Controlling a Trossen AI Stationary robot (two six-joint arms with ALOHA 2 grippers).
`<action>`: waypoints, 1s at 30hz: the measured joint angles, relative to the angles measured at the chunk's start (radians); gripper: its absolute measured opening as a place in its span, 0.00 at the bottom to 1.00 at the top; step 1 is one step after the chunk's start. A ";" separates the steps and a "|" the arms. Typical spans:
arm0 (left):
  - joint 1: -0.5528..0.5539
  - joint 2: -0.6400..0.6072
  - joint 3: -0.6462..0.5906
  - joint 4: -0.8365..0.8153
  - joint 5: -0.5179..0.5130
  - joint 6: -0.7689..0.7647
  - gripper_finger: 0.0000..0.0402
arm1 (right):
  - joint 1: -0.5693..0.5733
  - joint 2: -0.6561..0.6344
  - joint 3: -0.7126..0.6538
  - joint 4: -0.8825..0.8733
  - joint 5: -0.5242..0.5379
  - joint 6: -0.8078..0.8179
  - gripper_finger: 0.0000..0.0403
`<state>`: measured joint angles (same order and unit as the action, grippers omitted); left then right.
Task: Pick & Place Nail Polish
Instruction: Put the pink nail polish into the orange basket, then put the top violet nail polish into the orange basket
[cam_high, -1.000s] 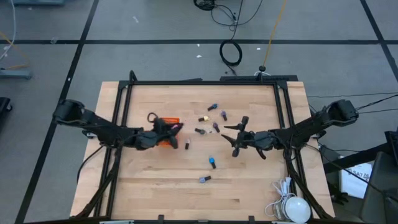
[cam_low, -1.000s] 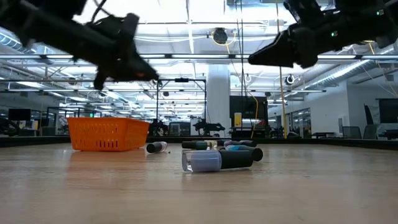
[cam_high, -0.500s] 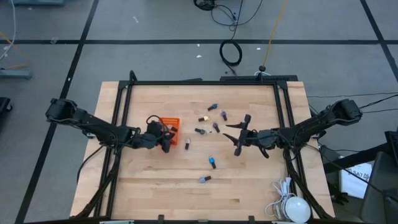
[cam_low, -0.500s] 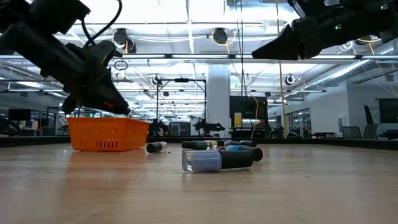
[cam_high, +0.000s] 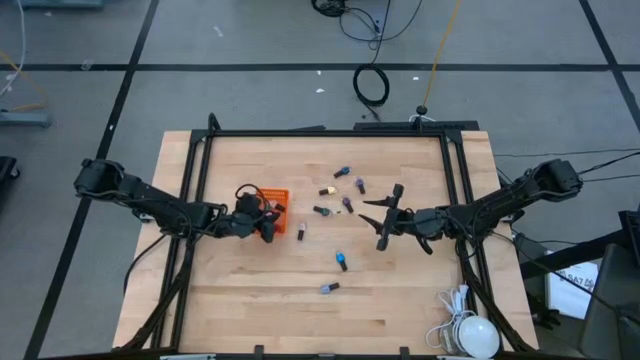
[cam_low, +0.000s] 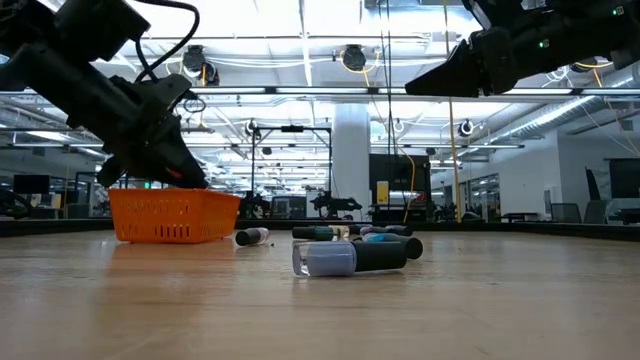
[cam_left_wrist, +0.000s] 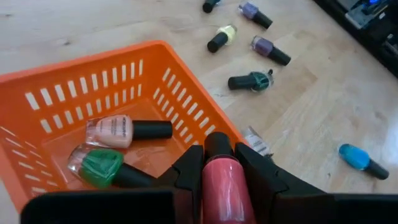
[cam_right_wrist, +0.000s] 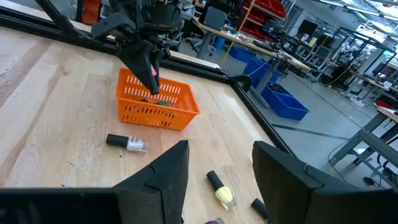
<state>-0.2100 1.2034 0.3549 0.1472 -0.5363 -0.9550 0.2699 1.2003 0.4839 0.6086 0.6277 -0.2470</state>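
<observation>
high view: wooden table (cam_high: 250, 300) on grey floor; left gripper (cam_left_wrist: 221, 163), lower over the orange basket (cam_left_wrist: 74, 93) than before, clasps a pink nail polish bottle (cam_left_wrist: 222, 183); right gripper (cam_high: 383, 222) open, empty, unmoved.

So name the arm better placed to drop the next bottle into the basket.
Left. The left gripper holds a pink bottle over the orange basket; the right gripper hangs open and empty.

grey tiled floor (cam_high: 250, 95), blue bins (cam_right_wrist: 273, 93)
</observation>
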 joint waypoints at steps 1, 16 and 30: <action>0.000 0.001 0.000 0.000 0.012 0.003 0.18 | 0.000 0.000 0.000 0.000 0.000 0.000 0.41; 0.007 0.001 0.000 -0.002 0.032 0.005 0.41 | 0.000 0.000 0.000 0.000 0.000 0.000 0.41; 0.034 0.001 0.000 0.022 0.029 0.017 0.59 | -0.053 0.002 0.000 -0.024 -0.001 0.134 0.41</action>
<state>-0.1761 1.2041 0.3550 0.1695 -0.5072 -0.9379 0.2169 1.2020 0.4841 0.5845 0.6267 -0.1130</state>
